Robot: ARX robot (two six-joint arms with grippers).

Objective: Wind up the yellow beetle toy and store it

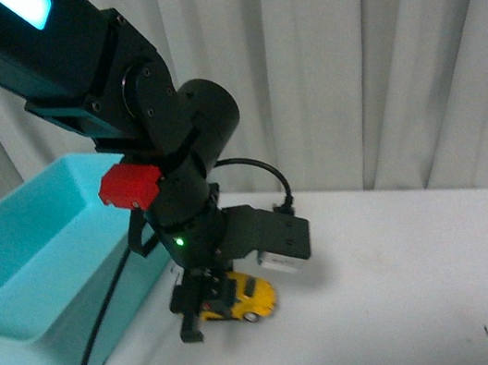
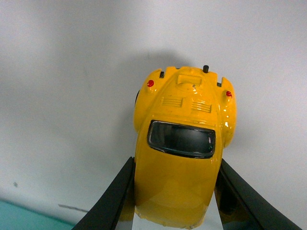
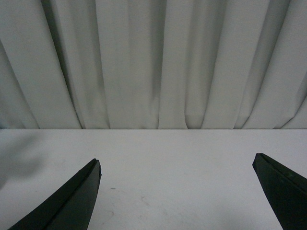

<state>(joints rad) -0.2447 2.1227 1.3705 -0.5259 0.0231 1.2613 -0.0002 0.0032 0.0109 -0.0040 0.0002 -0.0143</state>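
One steady pull: with left gripper (image 1: 205, 307) clenched on beetle (image 1: 247, 298) flanks just beside bin (image 1: 36, 227), press wheels flat on table (image 1: 414, 304), drag straight back without skewing, then lift over bin wall; leave right gripper (image 3: 176, 160) splayed, empty.

Soft, even, cool light fills all 3 views, with mild grain and softness in the front view. The yellow beetle toy (image 2: 177, 187) carries pale glare on its glossy roof and throws a diffuse shadow on the white table (image 2: 57, 96). Folds of the curtain (image 3: 153, 62) are gently shaded; the right gripper (image 3: 176, 160) shows black, detail-less jaws.
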